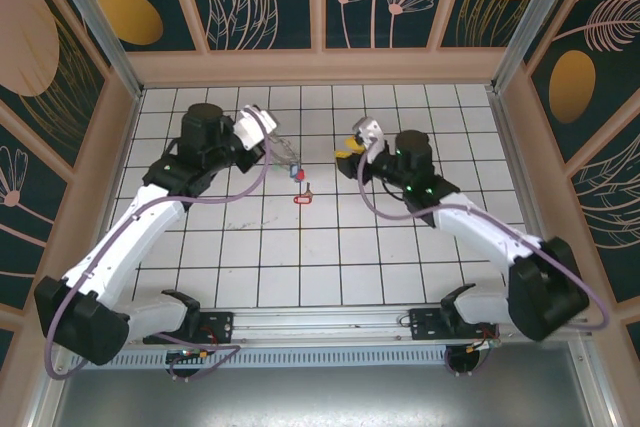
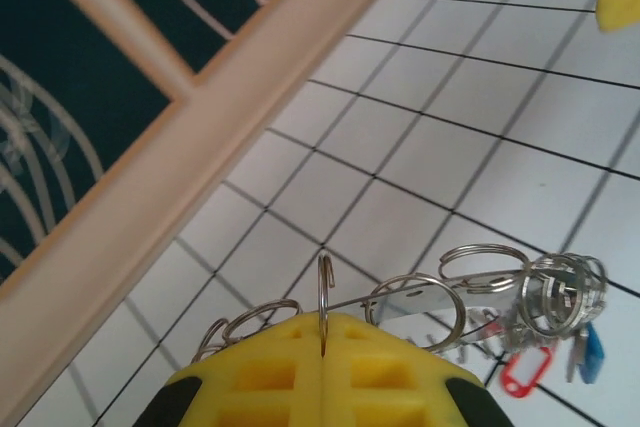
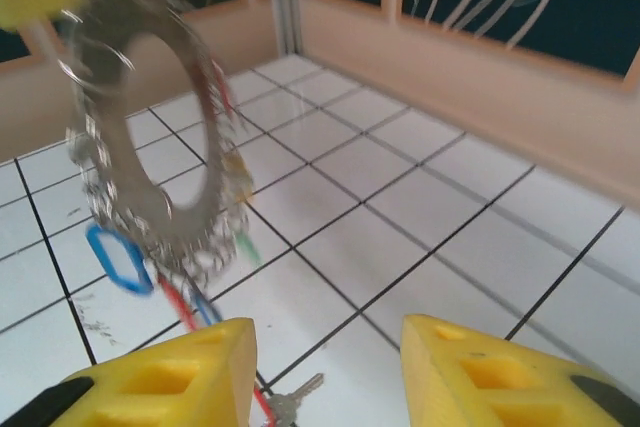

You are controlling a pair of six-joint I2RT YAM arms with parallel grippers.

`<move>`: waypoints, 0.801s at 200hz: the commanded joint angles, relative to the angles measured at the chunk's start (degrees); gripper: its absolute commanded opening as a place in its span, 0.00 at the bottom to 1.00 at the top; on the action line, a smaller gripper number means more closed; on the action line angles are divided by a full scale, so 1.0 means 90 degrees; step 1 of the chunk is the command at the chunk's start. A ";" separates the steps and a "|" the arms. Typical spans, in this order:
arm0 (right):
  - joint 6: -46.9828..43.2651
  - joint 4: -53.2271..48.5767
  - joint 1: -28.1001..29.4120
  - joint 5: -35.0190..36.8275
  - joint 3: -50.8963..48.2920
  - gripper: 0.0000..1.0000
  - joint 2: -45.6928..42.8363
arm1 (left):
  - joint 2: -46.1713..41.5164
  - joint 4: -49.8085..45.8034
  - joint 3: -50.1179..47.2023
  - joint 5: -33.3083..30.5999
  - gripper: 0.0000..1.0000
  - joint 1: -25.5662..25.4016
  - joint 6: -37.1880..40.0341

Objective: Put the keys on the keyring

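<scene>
Left gripper (image 2: 322, 335): clamped shut on keyring (image 2: 420, 297), tagged keys hanging from it. Right gripper (image 3: 330, 357): fingers apart, empty. Red-tagged key (image 1: 303, 197): loose on table (image 1: 400, 257), between arms.

left arm (image 1: 120, 247) and right arm (image 1: 480, 227) in white shells, round black joint housings (image 1: 205, 125), lilac cables (image 1: 250, 182) looping alongside, black bases (image 1: 190, 319), small green lights (image 1: 411, 188), left pincer (image 2: 322, 332) and right pincer (image 3: 325, 332), yellow grid-moulded fingers (image 3: 160, 382) trimmed black
</scene>
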 commanded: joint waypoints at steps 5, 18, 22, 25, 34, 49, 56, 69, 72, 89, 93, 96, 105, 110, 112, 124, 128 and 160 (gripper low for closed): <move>0.0999 -0.1146 0.0307 0.0970 0.0460 0.39 0.0790 | -0.0402 0.0427 -0.0133 -0.0182 0.00 0.0507 -0.0316; 0.1251 -0.1159 0.0322 0.1049 0.0587 0.36 0.1104 | -0.0563 0.0599 -0.0347 -0.0204 0.00 0.0745 -0.0388; 0.1324 -0.1217 0.0320 0.1050 0.0661 0.35 0.1241 | -0.0610 0.0657 -0.0422 -0.0227 0.00 0.0824 -0.0420; 0.1358 -0.1308 0.0317 0.1034 0.0742 0.34 0.1314 | -0.0634 0.0687 -0.0469 -0.0231 0.00 0.0878 -0.0451; 0.1407 -0.1519 0.0346 0.0867 0.0957 0.33 0.1700 | -0.0706 0.0749 -0.0605 -0.0196 0.00 0.1036 -0.0541; 0.1700 -0.1921 0.0418 0.0647 0.1382 0.22 0.2300 | -0.0795 0.0807 -0.0794 -0.0159 0.00 0.1257 -0.0728; 0.1951 -0.2089 0.0446 0.0536 0.1608 0.16 0.2574 | -0.0819 0.0818 -0.0883 -0.0137 0.00 0.1334 -0.0778; 0.2442 -0.2356 0.0527 0.0476 0.1959 0.16 0.2953 | -0.0864 0.0843 -0.0935 -0.0117 0.00 0.1426 -0.0841; 0.2555 -0.2418 0.0557 0.0503 0.2044 0.16 0.3027 | -0.0866 0.0855 -0.0935 -0.0100 0.00 0.1451 -0.0860; 0.2954 -0.3056 0.0898 0.0999 0.2652 0.21 0.3507 | -0.0914 0.0963 -0.1241 0.0053 0.00 0.1585 -0.0945; 0.3051 -0.3237 0.0986 0.1177 0.2800 0.21 0.3609 | -0.0915 0.1002 -0.1298 0.0084 0.00 0.1609 -0.0963; 0.3138 -0.3338 0.1043 0.1301 0.2891 0.22 0.3684 | -0.0920 0.1025 -0.1327 0.0103 0.00 0.1619 -0.0981; 0.3486 -0.3652 0.1157 0.1513 0.3088 0.23 0.3843 | -0.0887 0.1064 -0.1410 0.0175 0.00 0.1666 -0.1018; 0.3666 -0.3763 0.1206 0.1528 0.3143 0.23 0.3903 | -0.0854 0.1080 -0.1441 0.0207 0.00 0.1678 -0.1037; 0.3720 -0.3791 0.1222 0.1547 0.3157 0.23 0.3914 | -0.0844 0.1082 -0.1455 0.0218 0.00 0.1679 -0.1040; 0.4002 -0.3892 0.1368 0.1734 0.3185 0.25 0.3929 | -0.0799 0.1178 -0.1537 0.0298 0.00 0.1699 -0.1095; 0.4052 -0.3929 0.1421 0.1823 0.3212 0.26 0.3934 | -0.0798 0.1240 -0.1574 0.0318 0.00 0.1699 -0.1116; 0.4164 -0.4418 0.1618 0.2090 0.3624 0.29 0.4304 | -0.0678 0.1549 -0.1677 0.0465 0.00 0.1709 -0.1267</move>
